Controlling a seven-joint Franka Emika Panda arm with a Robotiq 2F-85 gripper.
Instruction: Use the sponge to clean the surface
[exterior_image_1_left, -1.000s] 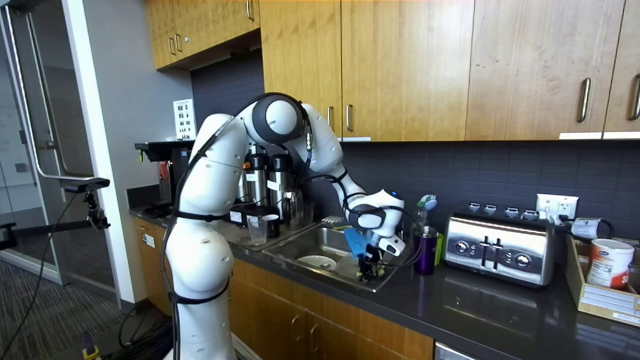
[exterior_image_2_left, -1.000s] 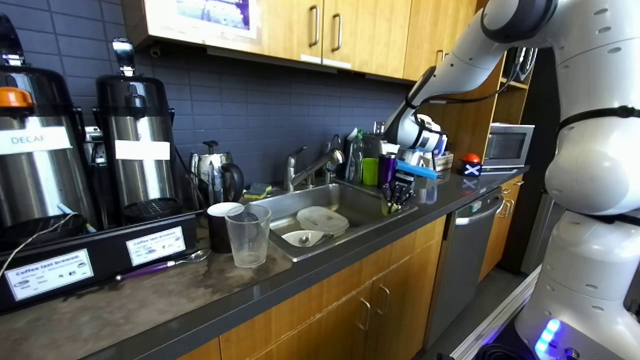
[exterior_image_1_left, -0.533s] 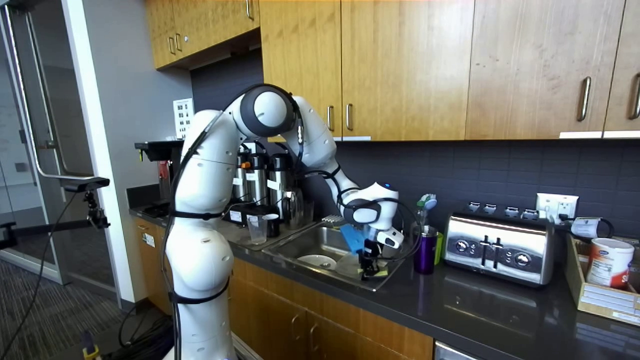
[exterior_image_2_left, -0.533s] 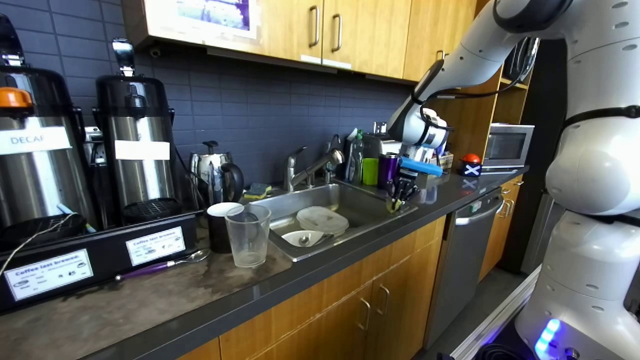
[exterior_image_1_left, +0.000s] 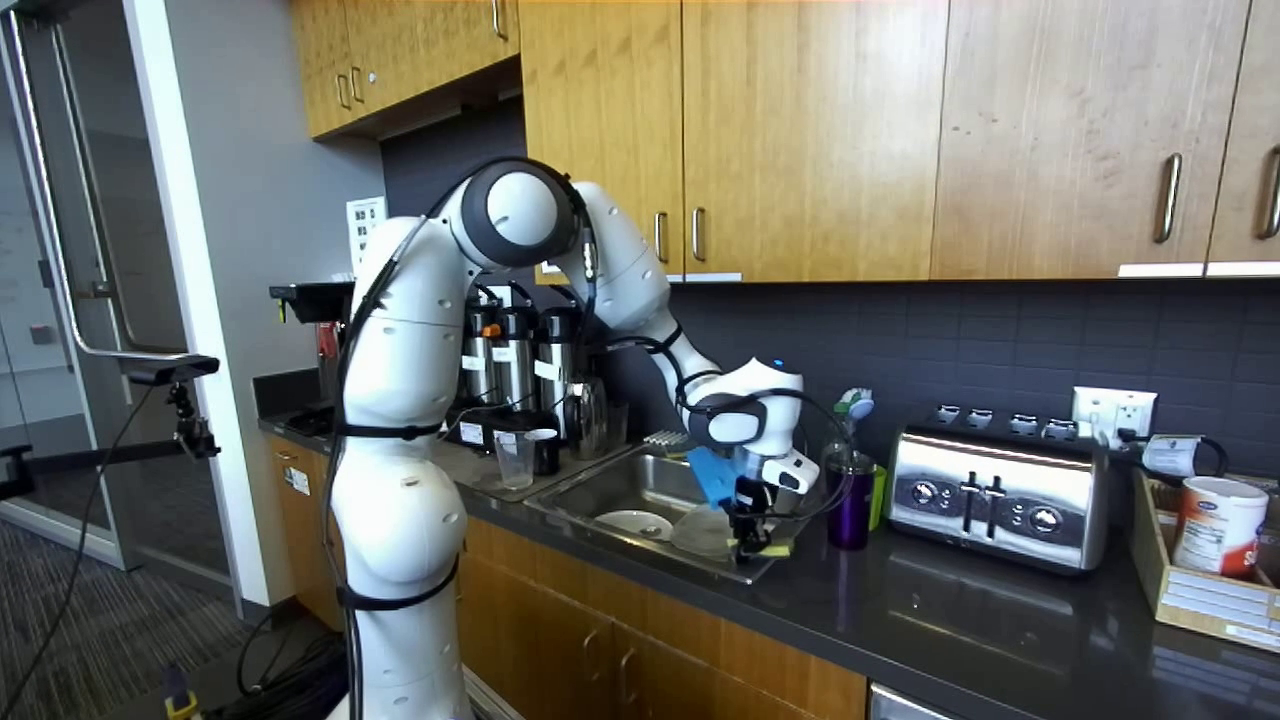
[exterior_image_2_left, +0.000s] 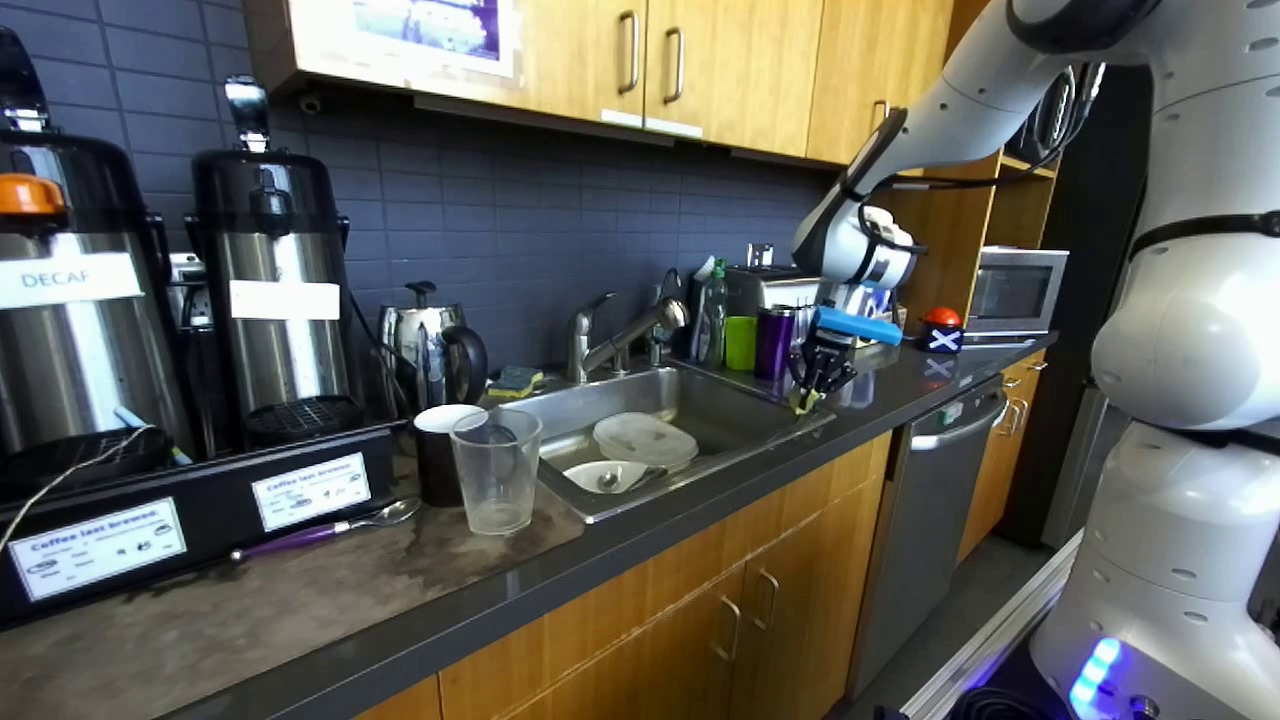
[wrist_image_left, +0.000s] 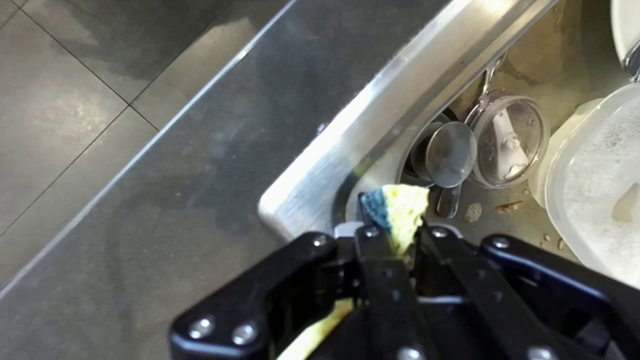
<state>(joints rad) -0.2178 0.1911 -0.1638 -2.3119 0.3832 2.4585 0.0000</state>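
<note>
Sponge (wrist_image_left: 407, 207) clamped in our gripper (wrist_image_left: 405, 234), we hold it at the sink (wrist_image_left: 360, 135) corner. Its ends jut free, presumably for wiping the counter (wrist_image_left: 210, 200) beside the sink.

At the corner of the sink (wrist_image_left: 320, 185), my gripper (wrist_image_left: 404, 240) is black, and the sponge (wrist_image_left: 406, 210) I hold shows pale yellow with a dark teal layer. The sink is silvery grey. Around the sink lies charcoal countertop (exterior_image_1_left: 960, 630); beside it, a purple cup (exterior_image_1_left: 850, 510) and a lime-green container (exterior_image_2_left: 740, 343). Behind the sink run slate-blue tiles (exterior_image_2_left: 520, 220) in a grid; above it, honey-brown cupboards (exterior_image_1_left: 810, 140) with wood grain
</note>
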